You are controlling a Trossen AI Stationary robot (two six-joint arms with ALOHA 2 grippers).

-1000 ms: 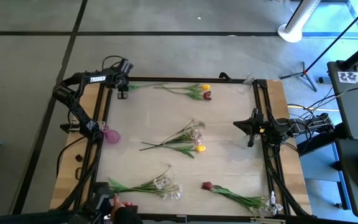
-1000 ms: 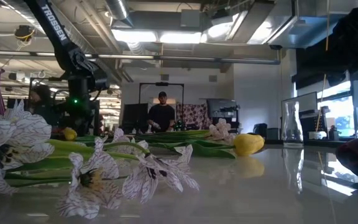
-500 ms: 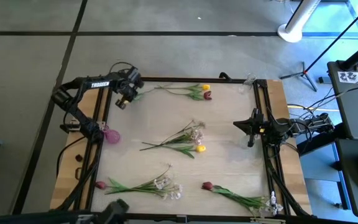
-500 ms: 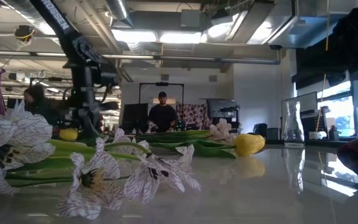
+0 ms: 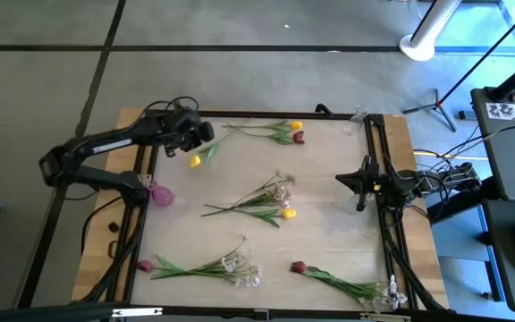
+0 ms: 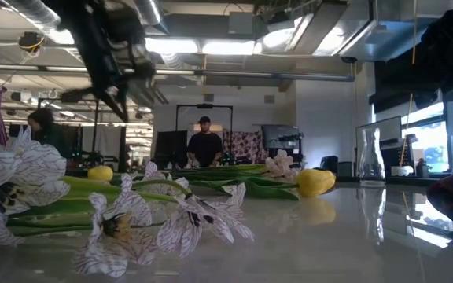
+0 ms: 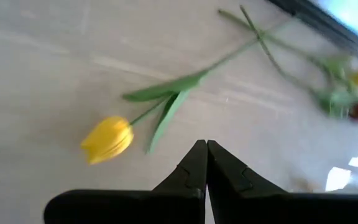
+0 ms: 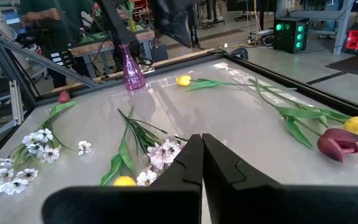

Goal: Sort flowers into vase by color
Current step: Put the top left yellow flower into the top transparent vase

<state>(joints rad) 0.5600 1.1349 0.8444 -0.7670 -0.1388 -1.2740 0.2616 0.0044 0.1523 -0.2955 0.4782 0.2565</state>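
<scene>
A yellow tulip [image 5: 195, 161] lies flat on the table near its far left corner, its stem [image 7: 229, 53] running toward the far edge. My left gripper [image 5: 202, 134] hangs above it, shut and holding nothing; its fingertips [image 7: 202, 144] meet just short of the tulip head [image 7: 107, 138]. A purple vase [image 5: 159, 195] stands at the table's left edge. More flowers lie at the far middle [image 5: 289, 132], centre [image 5: 266, 201], near left [image 5: 213, 266] and near right [image 5: 338, 282]. My right gripper [image 5: 360, 183] waits shut at the right edge.
A clear glass vase [image 5: 358, 114] stands at the far right corner and another [image 5: 392, 291] at the middle of the right edge. A black frame [image 5: 257, 114] rims the table. People stand in the room beyond the far edge [image 6: 204, 145].
My left gripper has risen from the far left corner, swung toward the table's right and rolled about its own axis. The yellow tulip's head, hidden under it before, now lies in plain view, a little nearer and to the right. A person's hand at the near left edge has withdrawn.
</scene>
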